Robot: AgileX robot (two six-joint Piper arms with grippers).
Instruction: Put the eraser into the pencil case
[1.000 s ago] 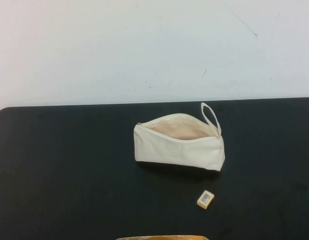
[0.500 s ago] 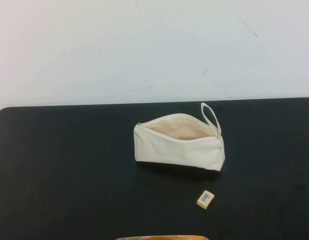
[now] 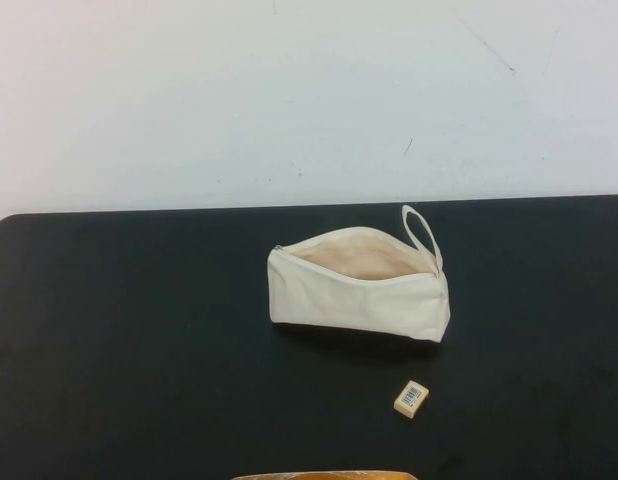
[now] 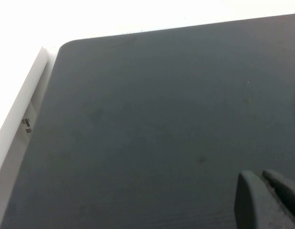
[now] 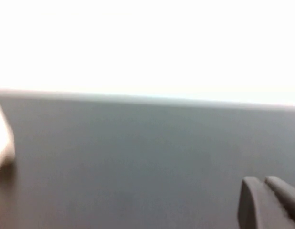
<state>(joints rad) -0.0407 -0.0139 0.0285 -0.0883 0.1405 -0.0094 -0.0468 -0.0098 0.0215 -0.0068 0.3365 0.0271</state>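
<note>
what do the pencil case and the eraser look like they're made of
The pencil case looks like matte cream canvas or similar woven cloth: it sags softly, gapes open on a beige lining, and has a loop strap. The eraser seems to be tan rubber or vinyl, a firm block with a white barcode label. The left gripper and right gripper sit over bare table, apparently shut, away from both.

The high view looks down at a slant on the black worktop [image 3: 139, 350] from the robot's side. Both wrist views skim low across it; all three share it.
</note>
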